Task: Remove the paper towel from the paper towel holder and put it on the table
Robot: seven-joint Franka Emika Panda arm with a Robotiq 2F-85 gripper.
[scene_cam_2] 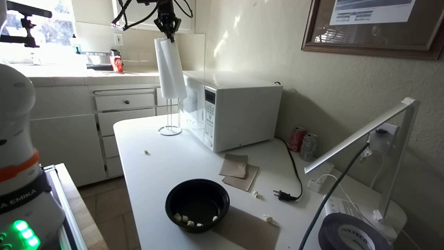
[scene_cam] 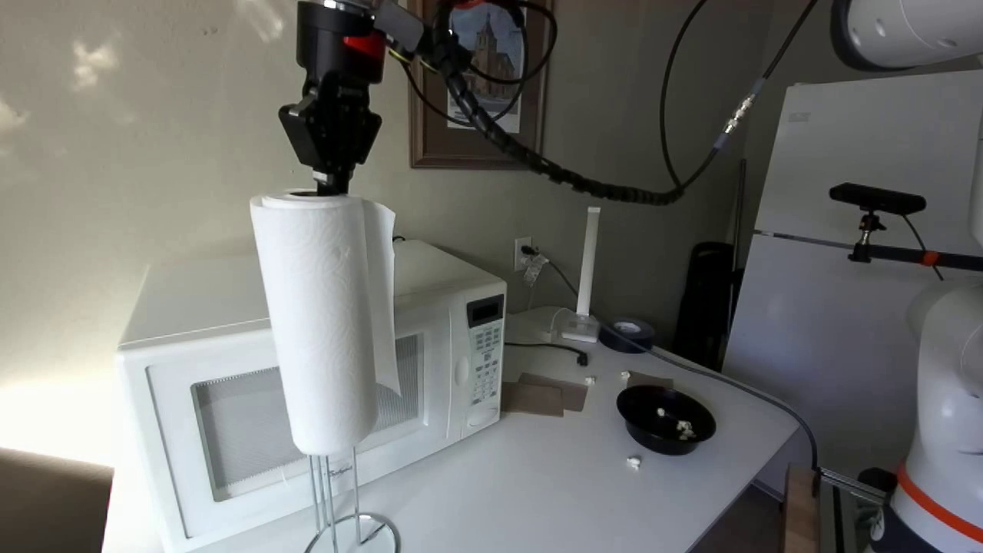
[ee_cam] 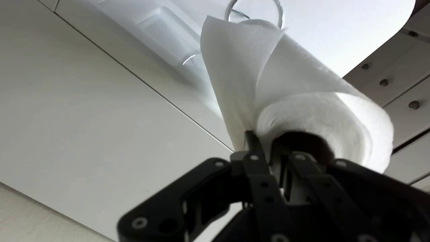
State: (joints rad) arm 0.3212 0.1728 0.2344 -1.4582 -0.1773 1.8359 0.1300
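In an exterior view, the tape roll [scene_cam_2: 332,232] at four o'clock reads "POLYKEN", arm band [scene_cam_2: 24,200] at eight "A EMIKA", can [scene_cam_2: 117,65] at ten "Coca".

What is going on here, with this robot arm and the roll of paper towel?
The gripper is closed on the top edge of the paper towel and holds it up, its lower end above the ring base of the paper towel holder. Thin wires show below the roll, so probably it is not yet off the holder. The holder stands on the table; the roll is not clear of it yet.
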